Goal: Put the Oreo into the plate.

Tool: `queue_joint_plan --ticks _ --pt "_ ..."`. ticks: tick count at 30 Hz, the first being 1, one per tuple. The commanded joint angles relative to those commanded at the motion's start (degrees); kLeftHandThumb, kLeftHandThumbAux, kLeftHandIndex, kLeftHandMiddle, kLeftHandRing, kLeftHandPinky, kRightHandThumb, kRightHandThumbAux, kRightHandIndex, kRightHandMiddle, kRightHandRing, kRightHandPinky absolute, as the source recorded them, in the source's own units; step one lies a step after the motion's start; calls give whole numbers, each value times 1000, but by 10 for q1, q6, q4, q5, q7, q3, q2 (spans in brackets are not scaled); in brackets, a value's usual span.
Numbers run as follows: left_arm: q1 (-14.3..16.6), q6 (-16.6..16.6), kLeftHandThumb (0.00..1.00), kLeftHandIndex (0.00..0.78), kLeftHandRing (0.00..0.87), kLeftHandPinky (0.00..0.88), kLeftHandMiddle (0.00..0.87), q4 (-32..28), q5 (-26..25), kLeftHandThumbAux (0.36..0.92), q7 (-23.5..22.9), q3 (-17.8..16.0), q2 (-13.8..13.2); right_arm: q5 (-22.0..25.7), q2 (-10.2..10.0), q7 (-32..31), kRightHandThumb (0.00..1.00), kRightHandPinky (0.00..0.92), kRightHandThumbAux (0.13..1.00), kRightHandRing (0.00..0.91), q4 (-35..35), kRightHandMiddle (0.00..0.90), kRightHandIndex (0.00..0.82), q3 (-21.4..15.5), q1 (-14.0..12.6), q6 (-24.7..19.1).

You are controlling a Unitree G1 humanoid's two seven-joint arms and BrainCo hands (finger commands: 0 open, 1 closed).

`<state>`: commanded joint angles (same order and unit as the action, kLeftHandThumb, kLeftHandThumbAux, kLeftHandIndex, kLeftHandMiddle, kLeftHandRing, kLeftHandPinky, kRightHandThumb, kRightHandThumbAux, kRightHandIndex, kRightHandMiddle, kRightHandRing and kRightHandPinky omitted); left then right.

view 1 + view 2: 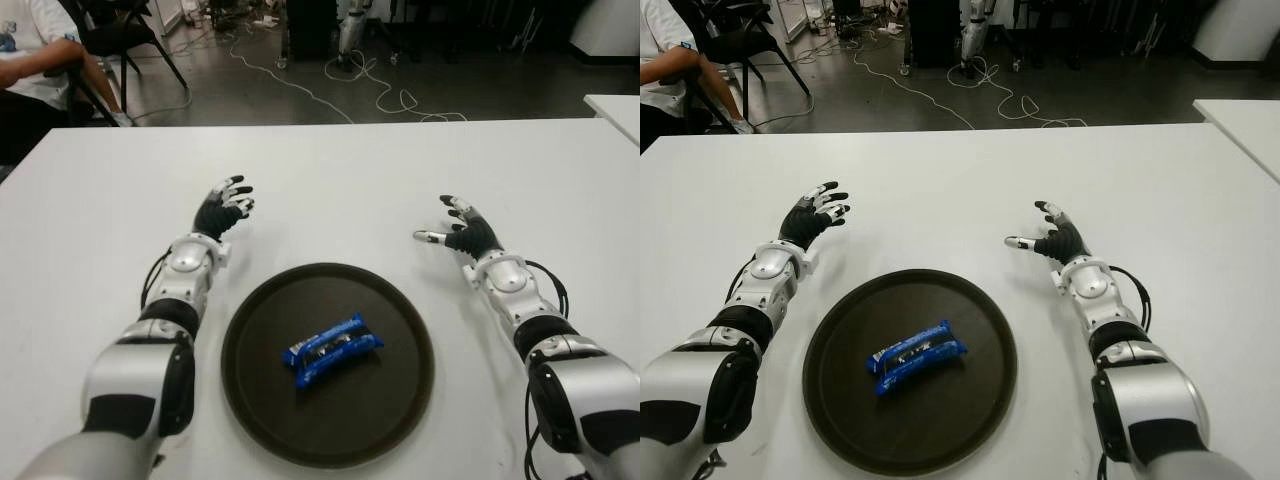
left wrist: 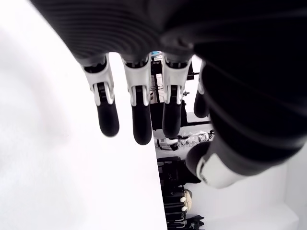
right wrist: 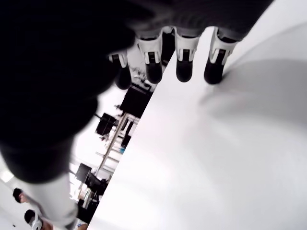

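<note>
A blue Oreo pack lies near the middle of the round dark plate on the white table. My left hand is beyond the plate's left side, fingers spread, holding nothing. My right hand is beyond the plate's right side, fingers relaxed and apart, also holding nothing. Both wrist views show extended fingers over the bare white tabletop.
The white table stretches wide around the plate. A second white table edge shows at the far right. A seated person and a chair are past the far left corner, with cables on the floor behind.
</note>
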<state>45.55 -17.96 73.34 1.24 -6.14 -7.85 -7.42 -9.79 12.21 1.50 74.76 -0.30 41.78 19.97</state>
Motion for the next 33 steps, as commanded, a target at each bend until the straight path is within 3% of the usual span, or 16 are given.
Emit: queue_joint_plan --ticks 17,33 --pt "-2 -5 83 140 228 257 210 0 -1 733 -14 1 1 11 0 6 13 73 745 79 -3 89 34 -19 -4 24" --pt "-4 -9 56 143 229 251 212 1 2 765 -22 2 1 -49 8 74 0 120 759 144 -6 157 93 30 -12 71"
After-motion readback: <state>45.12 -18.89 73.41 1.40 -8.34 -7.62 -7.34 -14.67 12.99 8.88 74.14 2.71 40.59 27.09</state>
